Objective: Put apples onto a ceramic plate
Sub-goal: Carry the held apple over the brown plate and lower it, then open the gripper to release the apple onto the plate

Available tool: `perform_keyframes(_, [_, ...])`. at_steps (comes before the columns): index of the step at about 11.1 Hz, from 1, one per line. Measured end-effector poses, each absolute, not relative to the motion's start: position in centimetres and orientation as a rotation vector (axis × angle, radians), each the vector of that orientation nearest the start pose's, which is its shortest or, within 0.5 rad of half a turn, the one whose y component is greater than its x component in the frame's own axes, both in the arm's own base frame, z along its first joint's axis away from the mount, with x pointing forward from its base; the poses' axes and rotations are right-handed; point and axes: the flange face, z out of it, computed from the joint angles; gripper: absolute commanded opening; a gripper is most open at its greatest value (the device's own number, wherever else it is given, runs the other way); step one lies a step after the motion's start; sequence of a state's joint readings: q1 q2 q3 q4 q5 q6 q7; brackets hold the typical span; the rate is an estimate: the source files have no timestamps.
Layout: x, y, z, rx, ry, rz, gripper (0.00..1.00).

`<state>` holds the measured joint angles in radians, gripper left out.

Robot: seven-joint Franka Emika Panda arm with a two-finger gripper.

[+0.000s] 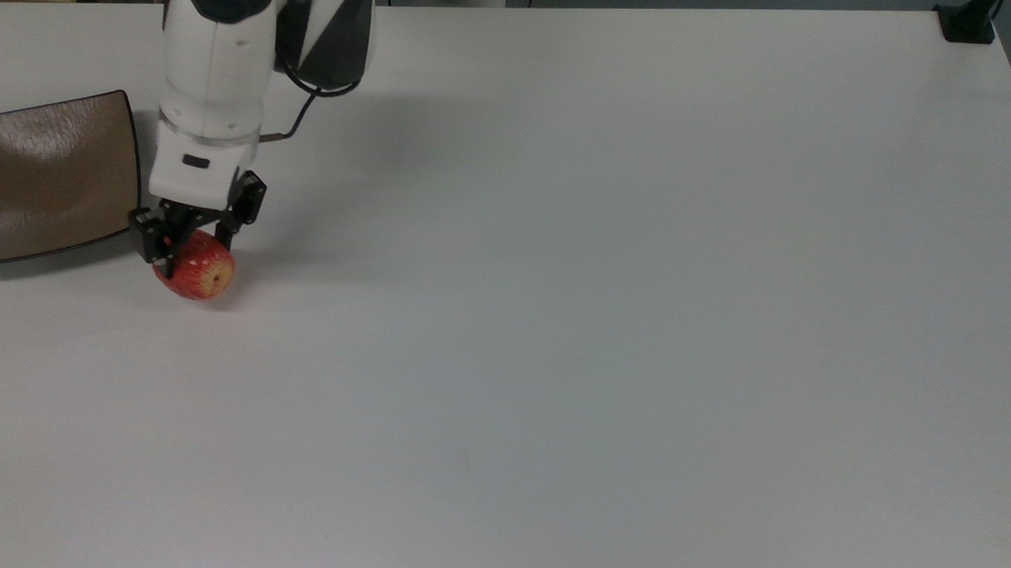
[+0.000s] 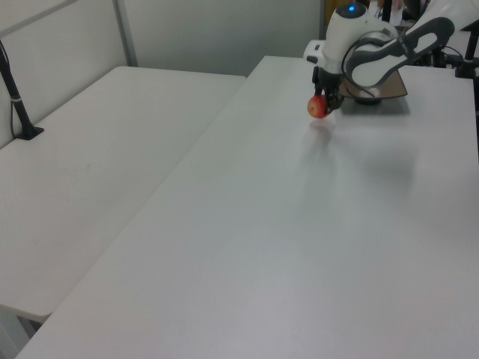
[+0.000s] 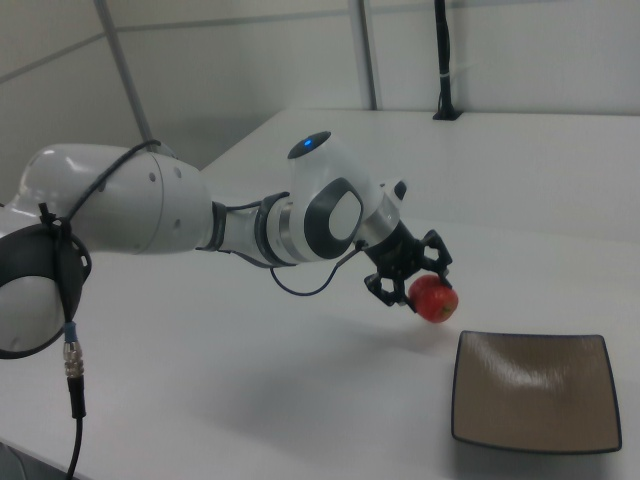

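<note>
The small red apple (image 1: 195, 275) with pale streaks hangs just above the white table, with my gripper (image 1: 189, 238) shut on its top. The right view shows the apple (image 3: 433, 298) lifted off the table with a shadow beneath, held by the gripper (image 3: 412, 280). In the left view the apple (image 2: 319, 108) is under the gripper (image 2: 324, 96) at the far end. The glossy brown plate (image 1: 47, 175) lies at the top view's left edge, a short gap from the apple; the plate (image 3: 532, 390) is bare in the right view, and the plate (image 2: 389, 86) is partly hidden by the arm in the left view.
The white table (image 1: 598, 279) spreads wide to the top view's right. A black post base (image 1: 967, 23) stands at its far right corner. A second white table (image 2: 97, 149) adjoins on the left view's left, with a black post (image 2: 19, 105).
</note>
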<state>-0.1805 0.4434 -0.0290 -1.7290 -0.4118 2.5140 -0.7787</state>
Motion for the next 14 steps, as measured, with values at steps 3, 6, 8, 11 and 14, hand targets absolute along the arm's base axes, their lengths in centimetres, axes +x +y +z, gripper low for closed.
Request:
perform_keyframes(3, [66.9,-16.4,40.9,-3.297,-1.411,-0.369,0.57])
perform_keyframes(6, [64.9,-20.8,43.5,-3.37,-1.282,-0.376,0.6])
perform_keyframes(8, [63.5,-24.0,43.2,-3.41,-1.2,-0.33,0.83])
perform_keyframes(11, [61.3,-27.8,41.7,-3.439,-1.095,-0.253,1.0])
perform_keyframes(14, [60.9,-28.4,41.1,-3.44,-1.079,-0.23,1.0])
